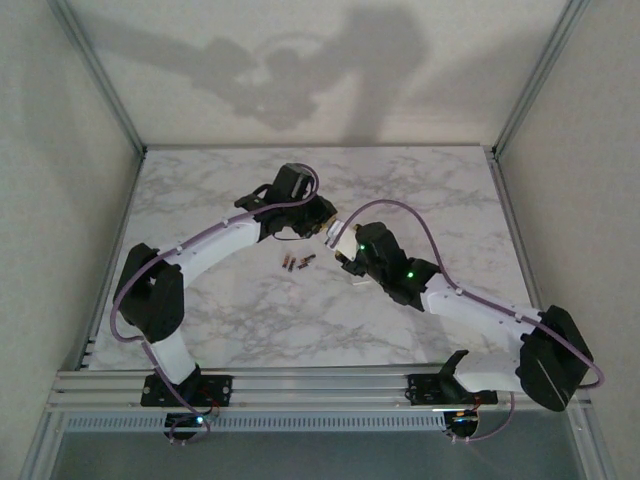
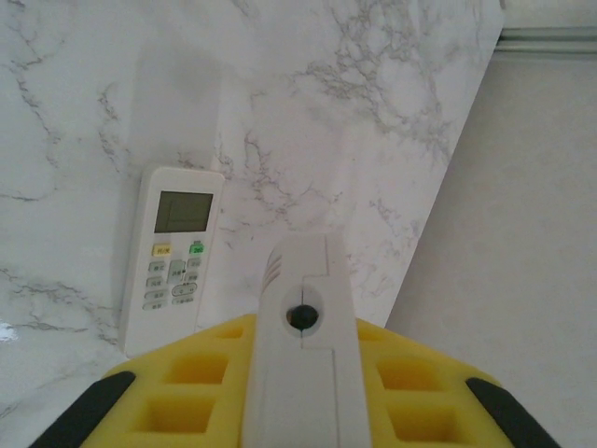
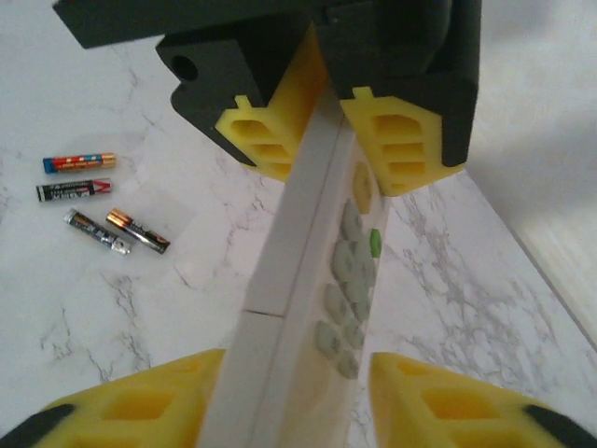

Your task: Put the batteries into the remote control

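Overhead, the small white plastic remote control (image 1: 340, 238) bridges left gripper (image 1: 324, 227) and right gripper (image 1: 351, 252); slim dark orange-tipped batteries (image 1: 298, 264) lie just left of it. Left wrist: yellow pads (image 2: 420, 420) clamp it. Right wrist: fingers (image 3: 438, 401) straddle its length, contact unclear; batteries (image 3: 75, 191) lie to its left.

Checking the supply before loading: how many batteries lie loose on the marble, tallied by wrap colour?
Battery with red, blue and orange wrap: 1
Batteries with mostly black wrap: 3
Total: 4
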